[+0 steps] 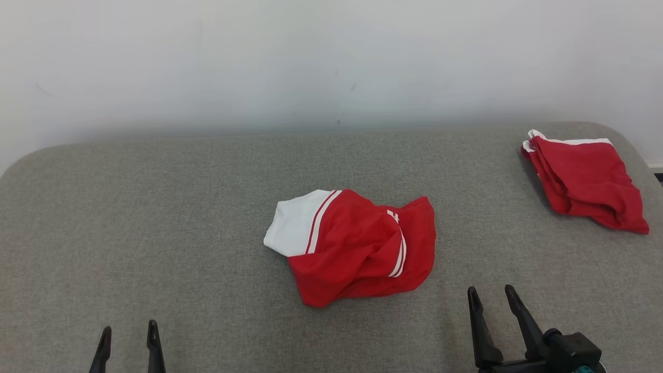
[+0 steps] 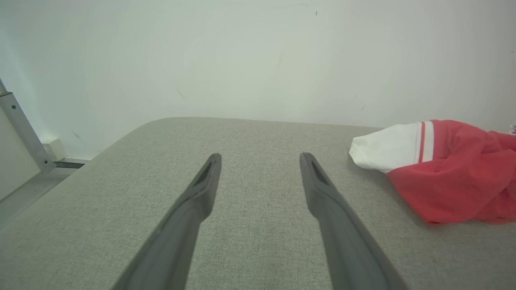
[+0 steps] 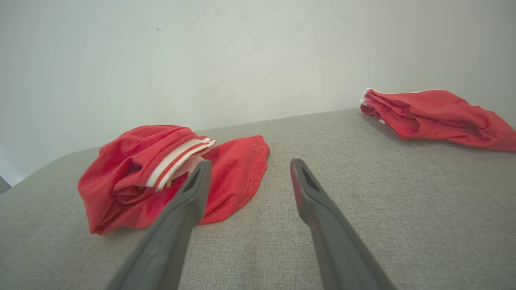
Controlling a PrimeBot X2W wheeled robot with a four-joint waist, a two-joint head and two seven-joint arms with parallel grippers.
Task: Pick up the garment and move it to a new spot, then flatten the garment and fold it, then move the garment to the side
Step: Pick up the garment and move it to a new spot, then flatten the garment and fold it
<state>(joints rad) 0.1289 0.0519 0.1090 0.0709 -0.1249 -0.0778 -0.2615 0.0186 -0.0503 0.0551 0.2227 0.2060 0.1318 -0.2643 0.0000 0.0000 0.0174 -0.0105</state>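
Head view: left pincer [image 1: 129,326], right pincer [image 1: 490,289] both wide, empty, apart from garment [image 1: 357,248].

Slim dark tapered jaws, black wrist mount [image 1: 570,352]

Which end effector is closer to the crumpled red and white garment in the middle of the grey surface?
Right. The right end effector is close by the near right of the crumpled garment; the left end effector sits much farther off to its near left.
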